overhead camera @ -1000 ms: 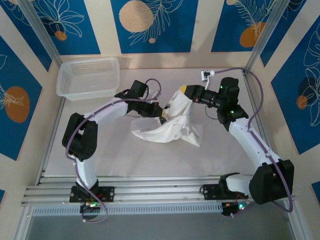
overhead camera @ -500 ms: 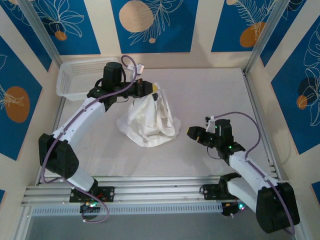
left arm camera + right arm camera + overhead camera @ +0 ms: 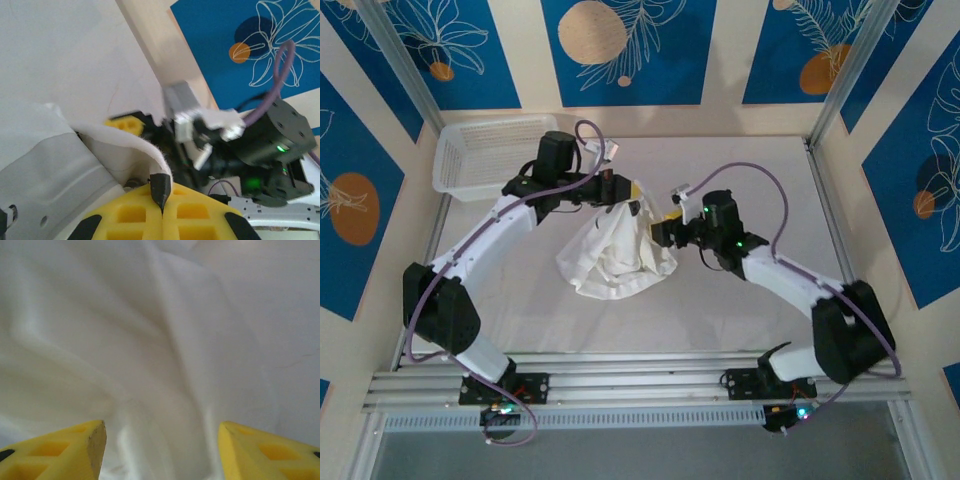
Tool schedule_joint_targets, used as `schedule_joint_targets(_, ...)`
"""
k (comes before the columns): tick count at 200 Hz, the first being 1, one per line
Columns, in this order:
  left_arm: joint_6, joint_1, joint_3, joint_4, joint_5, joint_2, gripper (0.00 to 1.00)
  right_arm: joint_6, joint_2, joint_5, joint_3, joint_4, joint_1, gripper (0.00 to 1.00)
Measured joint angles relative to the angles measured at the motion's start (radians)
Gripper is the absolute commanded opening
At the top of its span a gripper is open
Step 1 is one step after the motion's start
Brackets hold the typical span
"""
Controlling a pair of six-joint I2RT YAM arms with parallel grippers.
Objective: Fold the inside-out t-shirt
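While left end effector [image 3: 631, 193] pinches t-shirt [image 3: 615, 255], basket [image 3: 495, 155] lies far-left.

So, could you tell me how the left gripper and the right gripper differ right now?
The left gripper is shut, pinching an edge of the t-shirt. The right gripper is open, with cloth in front of its fingers but nothing clamped. The left gripper holds the t-shirt up at its peak, while the right gripper faces the draped cloth from the side. Both have yellow fingers and are at the t-shirt.
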Motion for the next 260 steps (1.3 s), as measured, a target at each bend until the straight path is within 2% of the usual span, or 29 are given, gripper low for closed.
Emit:
schedule_joint_targets(8,0.004,0.000,0.006,-0.017,-0.002,0.000,0.00,-0.013,0.044,0.019,0.021,0.014,0.000,0.42)
schedule_joint_targets(30,0.016,-0.001,0.026,-0.053,-0.026,0.000,0.00,-0.037,0.117,0.042,0.069,0.031,0.000,0.00)
schedule_joint_targets(50,0.023,0.016,0.048,-0.103,-0.077,0.000,0.00,-0.021,0.093,-0.030,0.073,0.005,-0.009,0.00)
schedule_joint_targets(86,0.114,0.103,0.117,-0.169,-0.211,0.072,0.00,0.198,-0.094,-0.486,0.126,-0.076,-0.124,0.00)
schedule_joint_targets(103,0.131,0.124,0.131,-0.158,-0.201,0.151,0.02,0.274,-0.170,-0.595,0.206,-0.103,-0.167,0.00)
schedule_joint_targets(107,0.130,0.126,0.131,-0.153,-0.185,0.167,0.09,0.285,-0.182,-0.603,0.219,-0.108,-0.171,0.00)
schedule_joint_targets(115,0.129,0.114,0.130,-0.140,-0.150,0.192,0.30,0.312,-0.198,-0.609,0.233,-0.121,-0.177,0.00)
schedule_joint_targets(125,0.128,0.097,0.129,-0.135,-0.163,0.201,0.54,0.343,-0.204,-0.626,0.234,-0.128,-0.182,0.00)
schedule_joint_targets(132,0.132,0.096,0.124,-0.136,-0.183,0.201,0.63,0.367,-0.203,-0.628,0.233,-0.128,-0.192,0.00)
schedule_joint_targets(142,0.136,0.108,0.119,-0.138,-0.215,0.194,0.71,0.396,-0.197,-0.618,0.233,-0.129,-0.208,0.00)
schedule_joint_targets(164,0.184,0.136,0.076,-0.163,-0.287,0.132,0.74,0.449,-0.167,-0.572,0.233,-0.132,-0.235,0.00)
schedule_joint_targets(185,0.254,0.135,0.015,-0.183,-0.296,0.011,0.72,0.485,-0.132,-0.544,0.233,-0.147,-0.250,0.00)
schedule_joint_targets(200,0.337,0.079,-0.021,-0.180,-0.272,-0.083,0.72,0.497,-0.124,-0.541,0.233,-0.154,-0.251,0.00)
schedule_joint_targets(210,0.407,0.005,-0.027,-0.179,-0.265,-0.128,0.72,0.500,-0.124,-0.542,0.233,-0.154,-0.251,0.00)
schedule_joint_targets(232,0.525,-0.140,-0.026,-0.159,-0.247,-0.137,0.72,0.508,-0.124,-0.556,0.233,-0.156,-0.250,0.00)
schedule_joint_targets(260,0.605,-0.158,-0.012,-0.150,-0.260,-0.026,0.75,0.500,-0.124,-0.585,0.259,-0.197,-0.228,0.00)
